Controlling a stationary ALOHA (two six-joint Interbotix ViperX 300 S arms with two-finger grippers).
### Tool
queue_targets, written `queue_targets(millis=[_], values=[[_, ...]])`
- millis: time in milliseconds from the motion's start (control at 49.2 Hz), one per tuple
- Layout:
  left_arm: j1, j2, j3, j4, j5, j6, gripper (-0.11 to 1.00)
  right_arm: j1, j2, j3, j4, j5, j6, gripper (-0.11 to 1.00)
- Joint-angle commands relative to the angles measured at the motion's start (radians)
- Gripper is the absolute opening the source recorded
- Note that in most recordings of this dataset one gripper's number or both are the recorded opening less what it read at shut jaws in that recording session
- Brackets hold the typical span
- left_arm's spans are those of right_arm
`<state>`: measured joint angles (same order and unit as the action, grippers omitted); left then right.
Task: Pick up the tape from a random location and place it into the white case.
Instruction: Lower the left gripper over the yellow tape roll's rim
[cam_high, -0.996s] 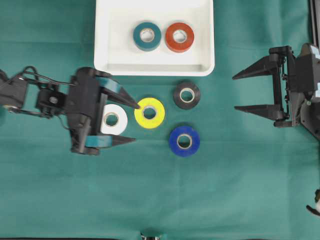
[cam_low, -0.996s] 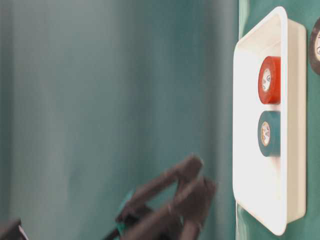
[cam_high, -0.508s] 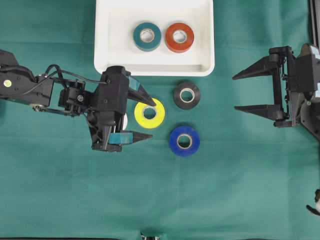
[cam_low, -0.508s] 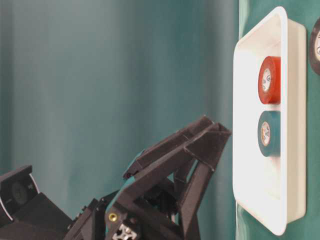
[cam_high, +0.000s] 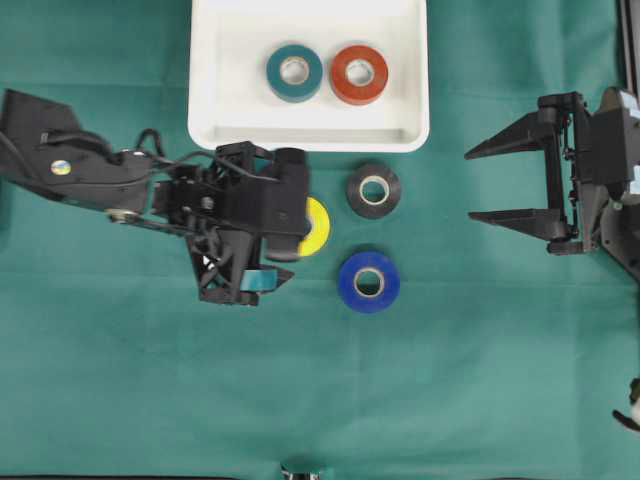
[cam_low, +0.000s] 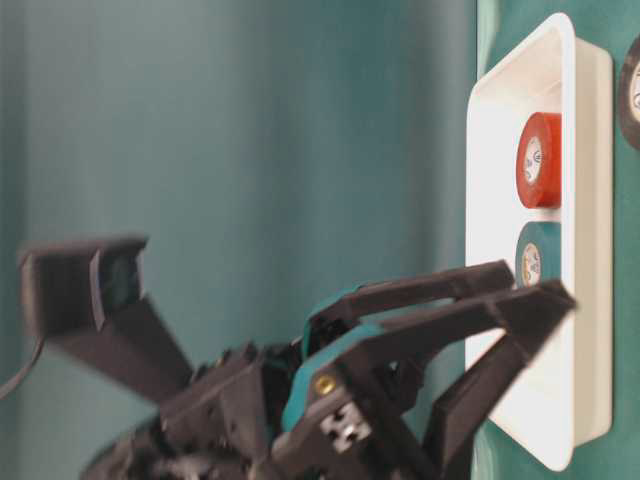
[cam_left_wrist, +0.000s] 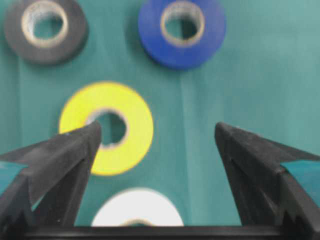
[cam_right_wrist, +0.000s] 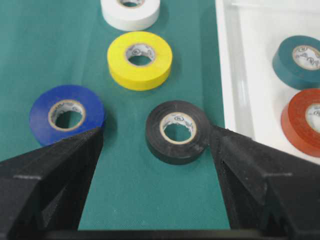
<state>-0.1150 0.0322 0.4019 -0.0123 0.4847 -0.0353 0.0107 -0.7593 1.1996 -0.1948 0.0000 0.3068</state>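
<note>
Yellow tape, one flat glossy roll with a pale cardboard core (cam_left_wrist: 106, 128), lies on the green cloth directly beneath the left gripper (cam_left_wrist: 155, 150), whose two black fingers stand wide apart and hold nothing; in its wrist view one fingertip (cam_left_wrist: 82, 142) overlaps the roll's near edge and the other stands well off to the far side over bare cloth. In all, six rolls of tape can be counted. Four lie loose on the cloth: the yellow one, a white roll (cam_left_wrist: 136, 209) just behind it, nearer the gripper's base and mostly hidden under the arm from overhead, a black roll (cam_high: 373, 190) ahead of the fingertips, and a blue roll (cam_high: 369, 282) also ahead, beside the black one. Two more already sit side by side inside the white case (cam_high: 210, 110), a shallow white plastic tray with rounded corners and a raised rim lying near the left gripper: one teal roll (cam_high: 294, 72) and one red-orange roll (cam_high: 359, 74). From overhead only a yellow sliver shows past the left gripper's body. One right gripper (cam_high: 470, 185), well apart on the opposite side of the cloth, hangs with its two black fingers spread and nothing between them; in its wrist view the black roll lies between and ahead of its fingertips.
</note>
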Motion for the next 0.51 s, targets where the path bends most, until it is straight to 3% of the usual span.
queue_targets(millis=[0, 285, 488], values=[[0.002, 0.008, -0.075, 0.002, 0.089, 0.002, 0.99, -0.002, 0.002, -0.025, -0.002, -0.005, -0.002, 0.82], [0.002, 0.063, -0.184, 0.005, 0.259, 0.003, 0.99, -0.002, 0.002, -0.025, -0.002, -0.003, -0.002, 0.82], [0.0, 0.069, -0.193, 0.005, 0.273, 0.002, 0.99, 0.0, 0.003, -0.025, -0.002, -0.003, -0.002, 0.82]])
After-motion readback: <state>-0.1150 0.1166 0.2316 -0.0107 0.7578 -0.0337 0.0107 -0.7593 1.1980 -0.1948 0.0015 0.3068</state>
